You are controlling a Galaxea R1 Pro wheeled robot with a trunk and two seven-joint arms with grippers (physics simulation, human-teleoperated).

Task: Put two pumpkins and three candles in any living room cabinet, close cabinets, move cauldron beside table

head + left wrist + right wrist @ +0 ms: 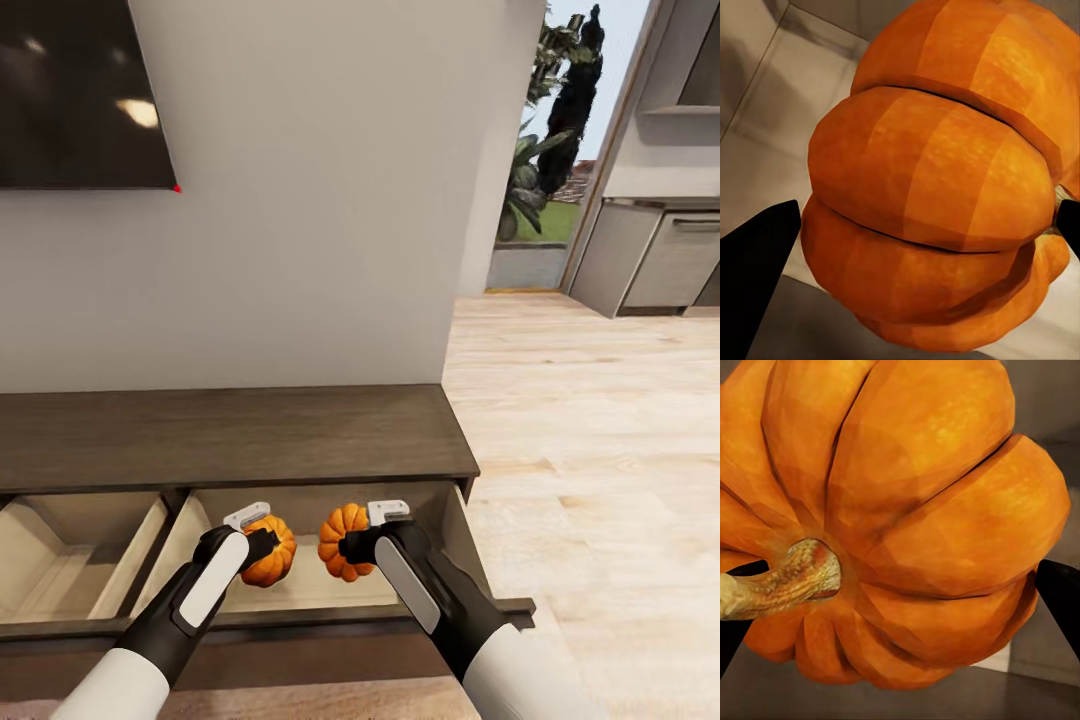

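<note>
The dark-brown cabinet (230,435) stands against the wall with both drawers pulled out, pale inside. My left gripper (262,545) is shut on one orange pumpkin (272,552), held over the right drawer (300,590). Beside it my right gripper (345,545) is shut on the other pumpkin (340,540), over the same drawer. In the left wrist view the pumpkin (937,187) sits between two black fingertips (757,255). In the right wrist view the second pumpkin (907,510) shows its yellowish stem (787,581). Candles, cauldron and table are out of view.
The left drawer (70,560) is open too. A dark TV screen (80,90) hangs on the white wall above the cabinet. Pale wood floor (600,450) stretches to the right toward a doorway (545,150) and grey kitchen units (665,255).
</note>
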